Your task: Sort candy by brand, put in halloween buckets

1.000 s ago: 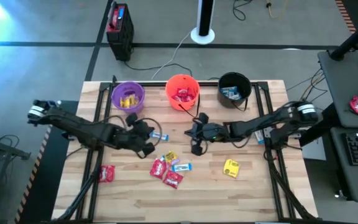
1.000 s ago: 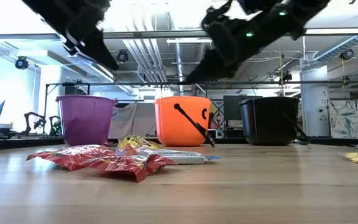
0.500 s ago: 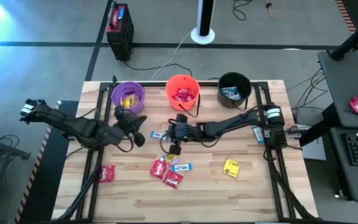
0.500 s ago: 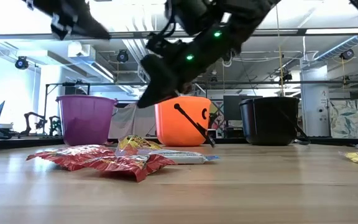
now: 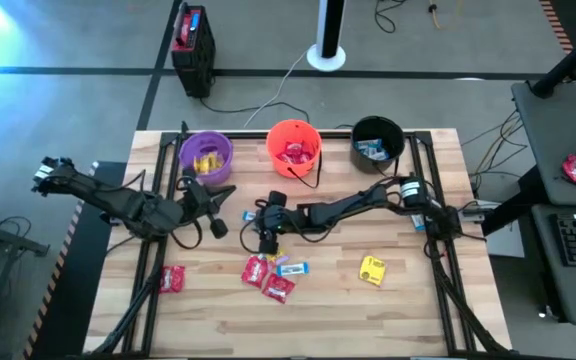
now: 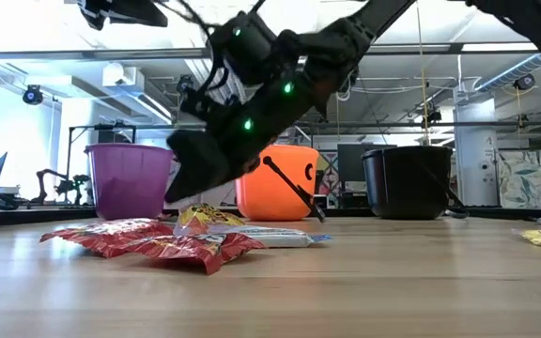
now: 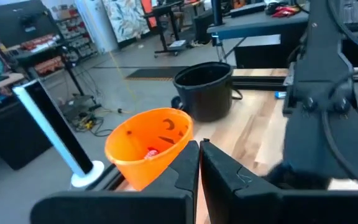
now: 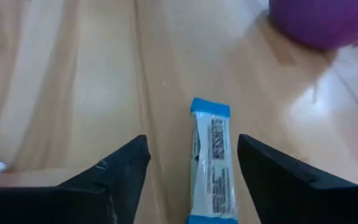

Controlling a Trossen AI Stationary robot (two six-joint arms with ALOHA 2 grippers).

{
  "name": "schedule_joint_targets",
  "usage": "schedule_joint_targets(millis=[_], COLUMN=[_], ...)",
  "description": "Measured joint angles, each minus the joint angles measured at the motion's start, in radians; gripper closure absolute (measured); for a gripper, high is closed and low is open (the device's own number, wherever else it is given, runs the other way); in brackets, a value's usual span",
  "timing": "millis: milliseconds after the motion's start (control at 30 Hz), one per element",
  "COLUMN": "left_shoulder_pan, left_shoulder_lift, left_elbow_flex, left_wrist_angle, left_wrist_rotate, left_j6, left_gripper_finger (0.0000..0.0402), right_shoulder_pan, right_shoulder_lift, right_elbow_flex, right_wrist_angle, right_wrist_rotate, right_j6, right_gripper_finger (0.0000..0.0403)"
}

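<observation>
Three halloween buckets stand along the far edge: purple, orange and black, each with candy inside. Loose candy lies mid-table: red packets, a yellow one and a blue-and-white one. My right gripper is open and low over the table; its fingers stand on either side of another blue-and-white packet, which lies flat on the wood. My left gripper is shut with nothing in it, raised near the purple bucket.
A red packet lies alone toward the near left. A blue packet lies by the right arm's base. The right arm stretches across the table's middle. Bare wood lies along the near edge.
My right gripper has travelled toward the table's left edge and come down over the blue-and-white packet in front of the purple bucket. My left gripper has risen and drawn back toward the purple bucket, tipping up closer to level. The candy has not moved.
</observation>
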Motion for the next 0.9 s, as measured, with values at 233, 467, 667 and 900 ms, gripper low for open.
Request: schedule_joint_targets(millis=[233,467,667,900], left_shoulder_pan=[0.000,0.000,0.000,0.000], left_shoulder_lift=[-0.018,-0.019,-0.016,-0.016], left_elbow_flex=[-0.013,-0.026,-0.028,-0.028], left_wrist_angle=[-0.018,-0.020,-0.021,-0.021], left_wrist_rotate=[-0.014,-0.014,-0.014,-0.014], left_j6=[0.001,-0.002,-0.002,-0.002], left_gripper_finger=[0.0402,0.0402,0.0402,0.0402], right_shoulder_pan=[-0.032,-0.065,-0.071,-0.071], right_shoulder_lift=[0.026,0.046,0.063,0.070], right_elbow_flex=[-0.001,-0.002,-0.002,-0.002], right_wrist_angle=[0.022,0.047,0.055,0.055], right_wrist_rotate=[-0.003,-0.120,-0.131,-0.131], right_j6=[0.022,0.057,0.070,0.075], right_gripper_finger=[0.0142,0.0171,0.0196,0.0227])
